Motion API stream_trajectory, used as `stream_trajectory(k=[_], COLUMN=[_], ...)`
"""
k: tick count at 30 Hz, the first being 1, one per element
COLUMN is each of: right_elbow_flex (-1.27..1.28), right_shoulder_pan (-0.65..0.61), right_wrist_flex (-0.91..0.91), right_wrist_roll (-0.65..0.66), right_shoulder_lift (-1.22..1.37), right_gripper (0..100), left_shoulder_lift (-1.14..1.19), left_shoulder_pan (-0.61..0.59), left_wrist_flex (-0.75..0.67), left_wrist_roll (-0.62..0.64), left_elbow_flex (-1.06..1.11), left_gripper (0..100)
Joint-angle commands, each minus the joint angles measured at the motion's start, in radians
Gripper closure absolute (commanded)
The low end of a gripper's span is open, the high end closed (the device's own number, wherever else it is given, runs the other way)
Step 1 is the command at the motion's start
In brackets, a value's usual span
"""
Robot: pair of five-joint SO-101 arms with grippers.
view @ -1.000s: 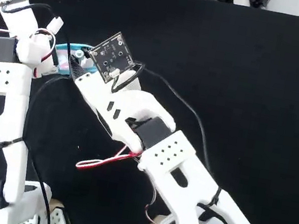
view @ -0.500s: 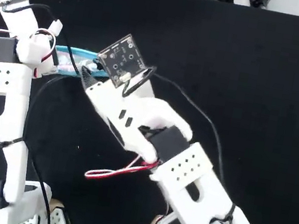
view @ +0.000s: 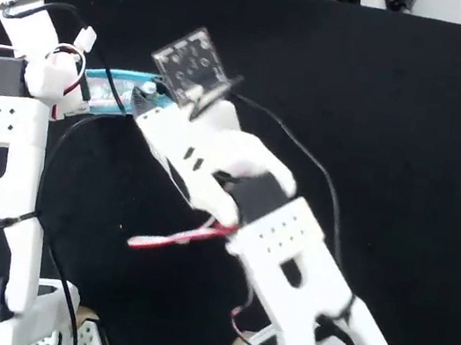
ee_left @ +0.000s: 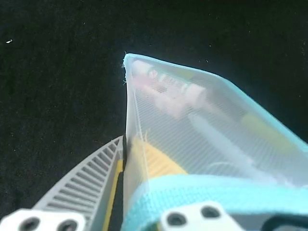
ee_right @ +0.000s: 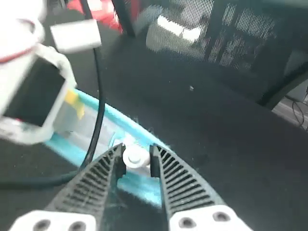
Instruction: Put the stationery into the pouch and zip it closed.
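So here's where I'm at: the pouch (view: 114,81) is over at the far left of the black table (view: 400,122), stretched out left to right between my two arms. My left gripper (ee_left: 124,159) is clamped on the pouch's left end, with the mesh wall and turquoise trim pinched right between the fingers. Can't tell if the pouch is resting on the table or held a bit off it.

My right gripper (ee_right: 136,154) is at the other end, fingers closed in on the little white round end of a stationery item, touching it on both sides, right in the pouch's open mouth.

Through the mesh, from the left wrist, I can see the stationery inside: a pink and white piece (ee_left: 163,91) up in the corner, a white pen-like thing (ee_left: 216,137) along the middle, and something yellow (ee_left: 262,130) beside it.
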Motion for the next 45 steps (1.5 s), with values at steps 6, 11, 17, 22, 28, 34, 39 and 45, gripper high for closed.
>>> stream_trajectory(k=[6,11,17,22,28,34,39,45], right_elbow_flex=[-0.128,-0.162,-0.260,-0.294,-0.174,-0.001,0.097,0.127], right_shoulder_pan=[-0.014,-0.048,-0.025,0.061,0.132,0.126,0.126,0.126], right_wrist_flex=[-0.043,0.126,0.302,0.373,0.377,0.279,0.114,0.143], right_wrist_roll=[-0.005,-0.005,0.003,0.003,0.003,-0.005,-0.071,-0.091], right_shoulder_lift=[0.197,0.136,0.010,-0.157,-0.206,-0.206,-0.209,-0.213], right_gripper=[98.5,76.6,68.0,77.0,76.7,75.8,75.8,75.7], left_shoulder_lift=[0.008,0.008,0.008,0.008,0.008,-0.011,-0.037,-0.038], left_shoulder_pan=[-0.010,-0.010,-0.010,-0.010,-0.010,-0.008,-0.010,-0.010], left_wrist_flex=[0.000,0.000,0.000,0.000,0.000,0.012,0.000,0.003], left_wrist_roll=[-0.008,-0.008,-0.008,-0.008,-0.008,-0.006,-0.006,-0.006], left_elbow_flex=[0.021,0.021,0.021,0.021,0.021,0.015,0.015,0.015], left_gripper=[97,97,97,97,97,97,97,97])
